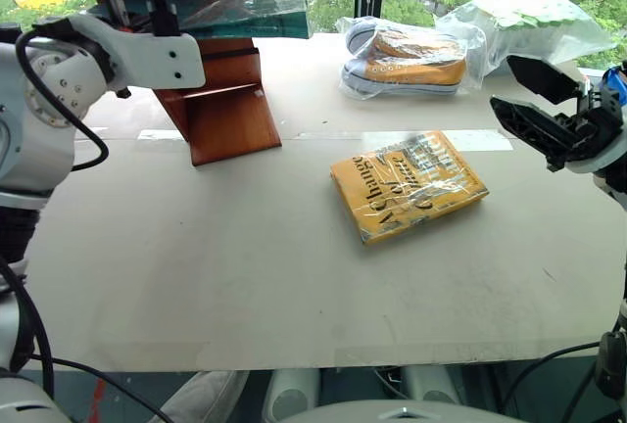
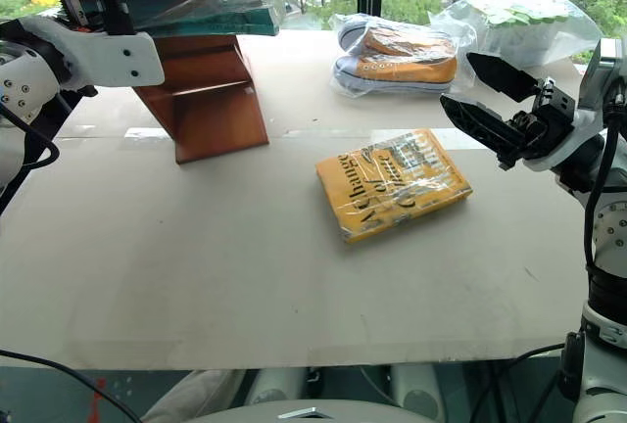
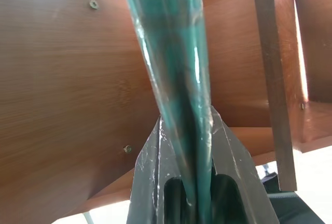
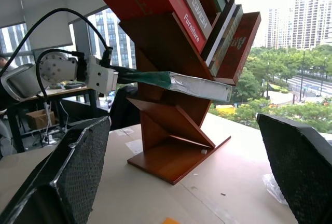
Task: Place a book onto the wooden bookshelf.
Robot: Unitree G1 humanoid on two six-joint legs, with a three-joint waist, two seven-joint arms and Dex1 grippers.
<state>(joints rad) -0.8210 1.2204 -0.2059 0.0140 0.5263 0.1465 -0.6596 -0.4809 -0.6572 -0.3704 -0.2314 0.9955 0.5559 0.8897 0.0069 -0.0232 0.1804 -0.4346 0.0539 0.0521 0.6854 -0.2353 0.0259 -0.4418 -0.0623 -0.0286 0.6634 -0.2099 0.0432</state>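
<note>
On the pale matte desk (image 1: 196, 276) stands the glossy reddish-brown wooden bookshelf (image 1: 230, 100) with slanted panels. Against it the left gripper (image 3: 197, 182) is clenched on the teal plastic-wrapped book (image 4: 176, 81), held level. Well right of the bookshelf, the right gripper (image 2: 495, 100) gapes empty.

A yellow book (image 1: 409, 186) in shiny plastic wrap lies flat mid-table (image 1: 196, 286), black lettering on the cover. Further back there's a bagged sneaker (image 1: 407, 59), orange and white, and just beside it another clear bag (image 1: 529, 26) with something green inside. Trees outside the window.
</note>
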